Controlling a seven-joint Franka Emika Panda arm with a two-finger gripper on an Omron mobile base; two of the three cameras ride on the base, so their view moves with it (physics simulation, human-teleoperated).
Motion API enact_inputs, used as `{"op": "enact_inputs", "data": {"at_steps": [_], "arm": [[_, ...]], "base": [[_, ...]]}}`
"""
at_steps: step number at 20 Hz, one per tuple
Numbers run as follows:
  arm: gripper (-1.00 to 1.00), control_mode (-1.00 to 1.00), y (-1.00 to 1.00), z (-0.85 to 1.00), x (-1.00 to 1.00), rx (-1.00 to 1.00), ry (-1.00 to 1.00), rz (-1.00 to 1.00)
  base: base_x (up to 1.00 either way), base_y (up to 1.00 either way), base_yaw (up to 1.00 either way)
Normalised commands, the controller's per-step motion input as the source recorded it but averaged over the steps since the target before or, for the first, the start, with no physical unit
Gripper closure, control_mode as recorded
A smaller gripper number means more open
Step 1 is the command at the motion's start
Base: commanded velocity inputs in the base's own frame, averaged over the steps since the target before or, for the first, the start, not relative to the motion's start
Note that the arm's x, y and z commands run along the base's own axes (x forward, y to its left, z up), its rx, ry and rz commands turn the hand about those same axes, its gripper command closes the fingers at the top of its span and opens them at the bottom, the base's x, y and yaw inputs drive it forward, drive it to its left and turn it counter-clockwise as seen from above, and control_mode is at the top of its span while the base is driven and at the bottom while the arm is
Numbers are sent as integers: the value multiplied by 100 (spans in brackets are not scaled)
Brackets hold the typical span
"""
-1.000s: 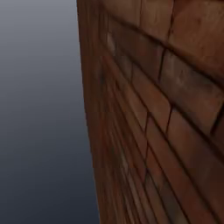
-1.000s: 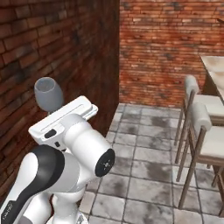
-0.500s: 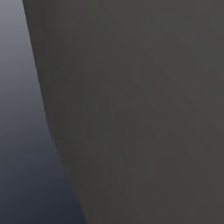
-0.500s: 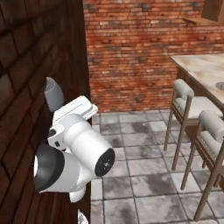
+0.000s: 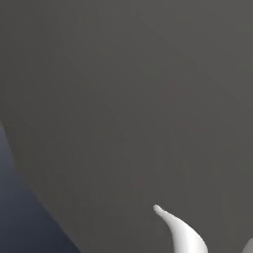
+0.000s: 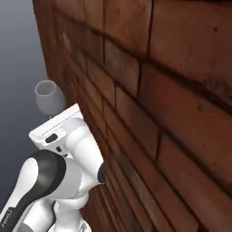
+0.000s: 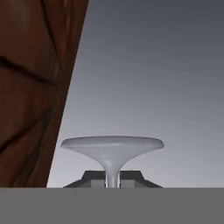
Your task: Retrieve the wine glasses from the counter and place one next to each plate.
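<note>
Greyness spreads flat across the left base view, with a dark blue wedge at the lower left and a curved white piece of the robot's arm point(image 5: 180, 232) near the bottom edge. In the right base view, a red-brown brick wall point(image 6: 149, 104) runs close along the right, and the white arm with its dark joint rises from the lower left; above its flat white hand stands a small clear grey-tinted stemmed wine glass point(image 6: 49, 97), upright, its rounded bowl just beside the bricks. In the hand view, the two-finger gripper point(image 7: 112, 180) is clenched on the glass's thin stem, the round flat foot spreading just above the dark fingertips point(image 7: 94, 177), brick to the left. Judging by this, one glass is lifted and being carried; no plate or counter is in sight, so setting it down remains.
</note>
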Motion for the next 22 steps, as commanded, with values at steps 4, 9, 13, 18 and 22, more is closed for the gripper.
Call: {"op": "enact_inputs", "data": {"at_steps": [4,9,13,18,22], "arm": [[100,100,0,0,0,0,0,0],[100,100,0,0,0,0,0,0],[100,100,0,0,0,0,0,0],[100,100,0,0,0,0,0,0],[100,100,0,0,0,0,0,0]], "base": [[100,100,-52],[100,100,-53],[100,100,-53],[100,100,-54],[100,92,-52]]}}
